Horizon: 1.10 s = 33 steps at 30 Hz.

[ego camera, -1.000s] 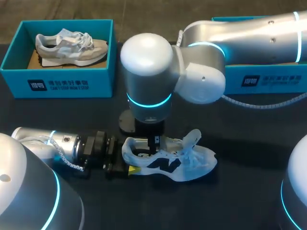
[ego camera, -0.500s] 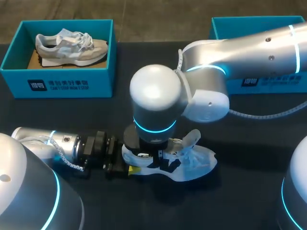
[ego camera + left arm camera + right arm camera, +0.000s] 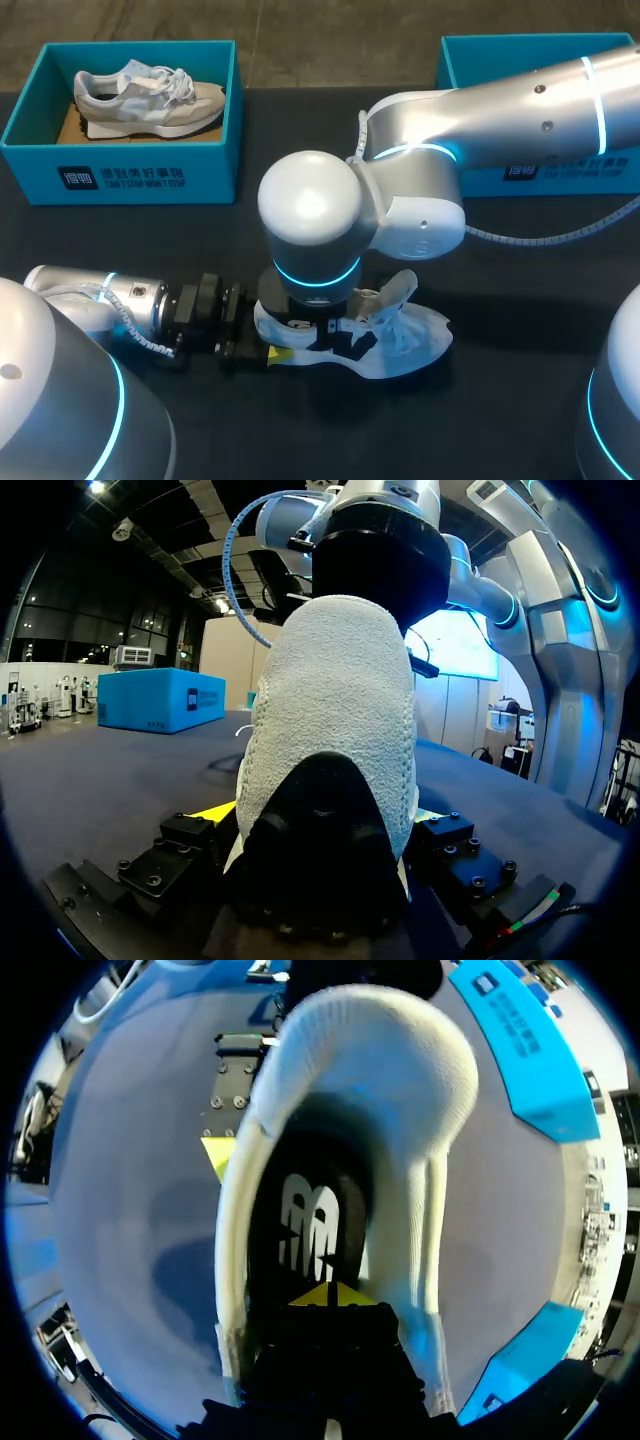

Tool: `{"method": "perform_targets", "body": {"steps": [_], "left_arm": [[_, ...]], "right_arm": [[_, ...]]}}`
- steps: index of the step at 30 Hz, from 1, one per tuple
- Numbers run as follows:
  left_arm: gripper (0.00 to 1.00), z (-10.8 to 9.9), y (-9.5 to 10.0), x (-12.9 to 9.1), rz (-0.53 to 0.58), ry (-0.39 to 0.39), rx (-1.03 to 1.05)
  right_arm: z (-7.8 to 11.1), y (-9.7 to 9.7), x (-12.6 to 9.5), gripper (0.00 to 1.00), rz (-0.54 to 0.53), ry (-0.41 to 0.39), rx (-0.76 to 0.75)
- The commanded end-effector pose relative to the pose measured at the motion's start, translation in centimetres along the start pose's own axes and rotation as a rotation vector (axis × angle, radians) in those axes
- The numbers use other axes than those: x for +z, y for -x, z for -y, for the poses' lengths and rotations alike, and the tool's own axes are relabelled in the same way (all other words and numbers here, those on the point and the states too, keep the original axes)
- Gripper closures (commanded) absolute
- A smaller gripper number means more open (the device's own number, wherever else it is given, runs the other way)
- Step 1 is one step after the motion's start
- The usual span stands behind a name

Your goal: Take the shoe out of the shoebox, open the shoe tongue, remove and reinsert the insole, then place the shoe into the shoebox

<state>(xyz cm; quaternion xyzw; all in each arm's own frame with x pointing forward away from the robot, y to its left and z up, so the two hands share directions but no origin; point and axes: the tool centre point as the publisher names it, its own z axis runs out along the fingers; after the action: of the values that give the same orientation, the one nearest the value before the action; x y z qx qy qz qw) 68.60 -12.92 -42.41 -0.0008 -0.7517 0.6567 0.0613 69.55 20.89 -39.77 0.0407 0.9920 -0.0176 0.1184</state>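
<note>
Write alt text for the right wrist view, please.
The right hand, its yellow tips together, is inside the open mouth of a white shoe, over the dark insole. The shoe stands on a table, with teal shoeboxes to one side.

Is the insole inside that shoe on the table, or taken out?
Inside. The right wrist view looks down into the shoe and shows the insole lying flat on its bottom.

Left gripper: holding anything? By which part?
Left gripper clamps the white knit sneaker at its heel, one finger on each side.
</note>
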Motion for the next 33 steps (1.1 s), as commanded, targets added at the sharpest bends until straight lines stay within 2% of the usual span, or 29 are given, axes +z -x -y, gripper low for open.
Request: {"method": "perform_targets", "body": {"steps": [1, 10, 11, 12, 13, 15, 20, 26, 33], "left_arm": [[1.0, -0.3, -0.1, -0.2, 0.004, 0.0, 0.0], [1.0, -0.3, -0.1, -0.2, 0.004, 0.0, 0.0], [1.0, -0.3, -0.1, -0.2, 0.004, 0.0, 0.0], [1.0, -0.3, -0.1, -0.2, 0.004, 0.0, 0.0], [1.0, -0.3, -0.1, -0.2, 0.004, 0.0, 0.0], [1.0, -0.3, -0.1, -0.2, 0.004, 0.0, 0.0], [1.0, -0.3, -0.1, -0.2, 0.004, 0.0, 0.0], [1.0, -0.3, -0.1, -0.2, 0.004, 0.0, 0.0], [1.0, -0.3, -0.1, -0.2, 0.004, 0.0, 0.0]], "right_arm": [[1.5, -0.1, -0.3, 1.0, 0.012, 0.012, 0.02], [2.4, 0.3, -0.1, 1.0, 0.013, 0.011, 0.05], [2.3, 0.3, 0.0, 0.97, 0.009, 0.018, 0.051], [2.3, 0.4, 0.1, 0.77, 0.007, 0.019, 0.05], [2.2, 0.5, 0.2, 0.62, 0.002, 0.02, 0.051], [2.0, 0.7, 0.4, 0.52, -0.005, 0.017, 0.047], [1.8, 0.7, 0.9, 0.56, -0.017, 0.008, 0.048], [1.8, 0.5, 2.2, 0.53, -0.075, -0.009, 0.054], [1.8, -1.0, 3.7, 0.59, -0.154, -0.012, 0.069]]}}
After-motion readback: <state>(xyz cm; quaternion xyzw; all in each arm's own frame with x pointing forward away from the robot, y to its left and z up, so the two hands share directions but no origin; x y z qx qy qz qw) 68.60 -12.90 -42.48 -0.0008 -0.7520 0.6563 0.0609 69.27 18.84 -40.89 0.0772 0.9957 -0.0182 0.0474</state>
